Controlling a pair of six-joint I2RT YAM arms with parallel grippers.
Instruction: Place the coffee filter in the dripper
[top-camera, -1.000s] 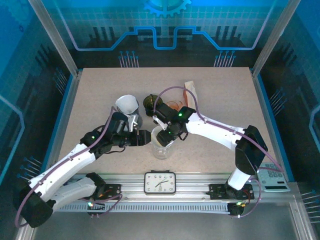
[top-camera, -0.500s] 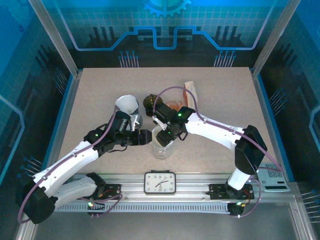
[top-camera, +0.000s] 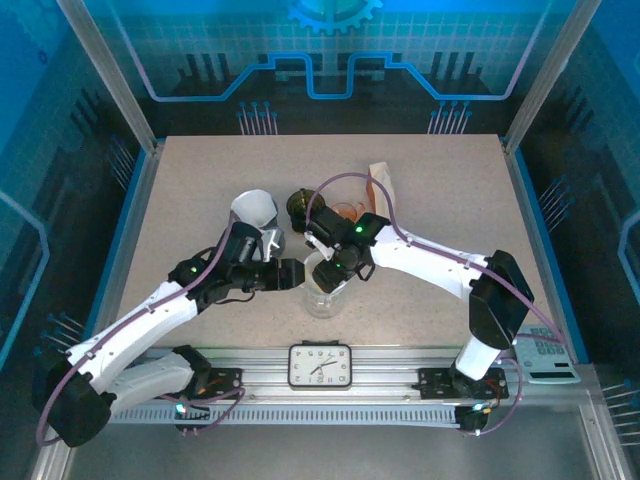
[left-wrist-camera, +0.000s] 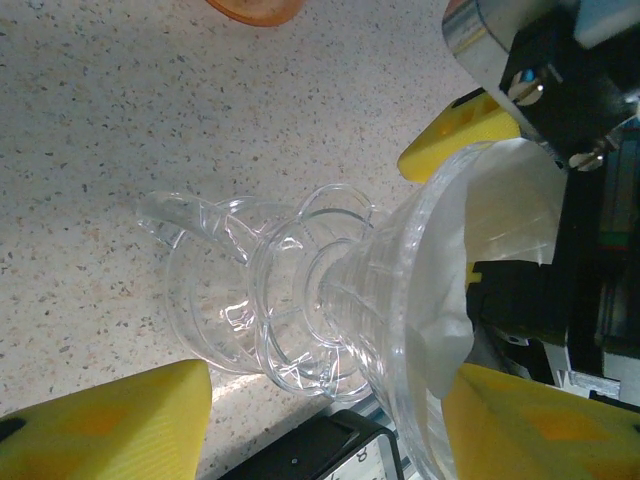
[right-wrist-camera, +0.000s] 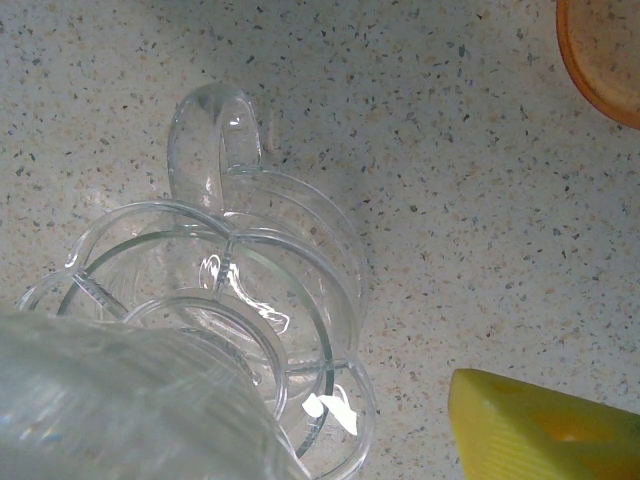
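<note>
Speckled table, blue walls behind (perhaps glass).

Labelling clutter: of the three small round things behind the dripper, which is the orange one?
The orange dish, rightmost, tucked against the right arm. The white cone is leftmost, the dark item in the middle.

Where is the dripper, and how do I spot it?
Look at the speckled table, then the clock on the rail at its near edge. Just behind that clock stands the dripper. It is the one thing made of clear glass, with a white paper filter inside.
</note>
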